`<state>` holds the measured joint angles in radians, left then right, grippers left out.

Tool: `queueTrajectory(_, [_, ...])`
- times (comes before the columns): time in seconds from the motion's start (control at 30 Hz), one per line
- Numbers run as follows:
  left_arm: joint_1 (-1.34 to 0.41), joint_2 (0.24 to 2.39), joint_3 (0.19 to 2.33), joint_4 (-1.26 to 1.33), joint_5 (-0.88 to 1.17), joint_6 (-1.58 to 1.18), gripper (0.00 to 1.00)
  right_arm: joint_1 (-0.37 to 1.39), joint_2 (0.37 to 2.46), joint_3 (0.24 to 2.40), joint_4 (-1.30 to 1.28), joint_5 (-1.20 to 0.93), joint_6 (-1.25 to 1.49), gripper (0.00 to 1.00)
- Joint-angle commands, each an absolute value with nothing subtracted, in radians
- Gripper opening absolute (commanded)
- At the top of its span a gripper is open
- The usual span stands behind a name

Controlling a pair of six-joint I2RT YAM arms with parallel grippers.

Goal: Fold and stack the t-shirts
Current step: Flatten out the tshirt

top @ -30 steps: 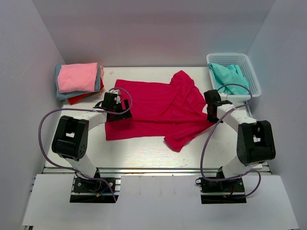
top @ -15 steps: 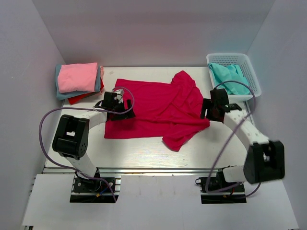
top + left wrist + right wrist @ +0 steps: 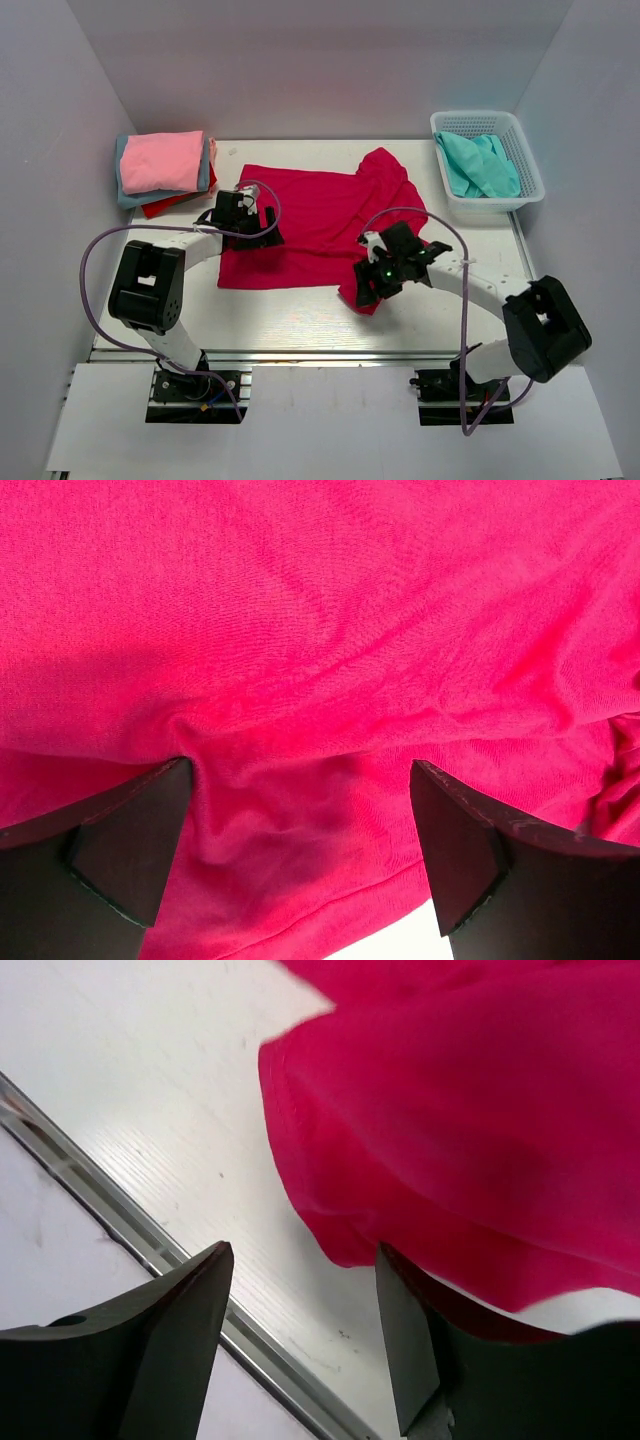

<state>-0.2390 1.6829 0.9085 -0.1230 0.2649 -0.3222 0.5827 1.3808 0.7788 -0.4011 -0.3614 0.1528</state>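
Count: five t-shirts in view, one basket (image 3: 497,204), two end effectors.

T-shirt 1, crimson shirt (image 3: 320,215): soft matte knit, spread on the table (image 3: 290,312) at mid-table. Its right side is folded over in loose creases, and the near-right corner is doubled with a stitched hem.

T-shirts 2–4: a folded stack at the far left of the crimson shirt, with pink (image 3: 160,160) on top, grey-blue (image 3: 121,180) under it and red (image 3: 168,206) at the bottom.

T-shirt 5, teal (image 3: 478,165): crumpled in the white plastic mesh basket, far right of the crimson shirt.

My left end effector (image 3: 266,233) sits on the crimson shirt's left part. Its fingers are spread, with a wrinkle of cloth between them.

My right end effector (image 3: 364,290) is at the crimson shirt's near-right corner. Its fingers are spread and the doubled hem lies between them, not pinched.
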Motion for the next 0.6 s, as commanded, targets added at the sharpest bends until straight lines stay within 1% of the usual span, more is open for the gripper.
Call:
queueTrajectory(0.0, [-0.242, 1.641, 0.920, -0.126, 0.270, -0.311, 1.00, 0.638, 1.411, 0.762, -0.410, -0.309, 0.176, 0.64])
queueTrajectory(0.1, [-0.242, 1.661, 0.910, -0.126, 0.259, -0.311, 1.00, 0.652, 1.465, 0.729, -0.330, -0.197, 0.236, 0.61])
queueTrajectory(0.17, [-0.242, 1.661, 0.901, -0.126, 0.259, -0.311, 1.00, 0.660, 1.506, 0.719, -0.287, -0.154, 0.285, 0.61])
queueTrajectory(0.23, [-0.242, 1.672, 0.900, -0.126, 0.259, -0.311, 1.00, 0.663, 1.523, 0.722, -0.282, -0.106, 0.320, 0.56])
queueTrajectory(0.27, [-0.242, 1.672, 0.891, -0.126, 0.259, -0.311, 1.00, 0.663, 1.541, 0.723, -0.287, -0.094, 0.345, 0.41])
queueTrajectory(0.3, [-0.242, 1.672, 0.891, -0.126, 0.246, -0.311, 1.00, 0.661, 1.545, 0.724, -0.296, -0.080, 0.360, 0.30])
queueTrajectory(0.33, [-0.242, 1.672, 0.891, -0.126, 0.245, -0.311, 1.00, 0.667, 1.542, 0.727, -0.304, -0.051, 0.394, 0.16])
queueTrajectory(0.37, [-0.242, 1.672, 0.881, -0.126, 0.232, -0.311, 1.00, 0.664, 1.536, 0.735, -0.352, -0.023, 0.409, 0.00])
queueTrajectory(0.47, [-0.242, 1.672, 0.881, -0.126, 0.223, -0.311, 1.00, 0.658, 1.448, 0.753, -0.473, 0.029, 0.460, 0.00])
queueTrajectory(0.5, [-0.242, 1.672, 0.881, -0.126, 0.222, -0.321, 1.00, 0.658, 1.365, 0.770, -0.494, 0.038, 0.466, 0.00])
queueTrajectory(0.53, [-0.242, 1.672, 0.881, -0.126, 0.212, -0.321, 1.00, 0.655, 1.335, 0.793, -0.544, 0.052, 0.491, 0.00])
queueTrajectory(0.57, [-0.242, 1.672, 0.881, -0.126, 0.212, -0.321, 1.00, 0.653, 1.301, 0.804, -0.596, 0.108, 0.500, 0.00])
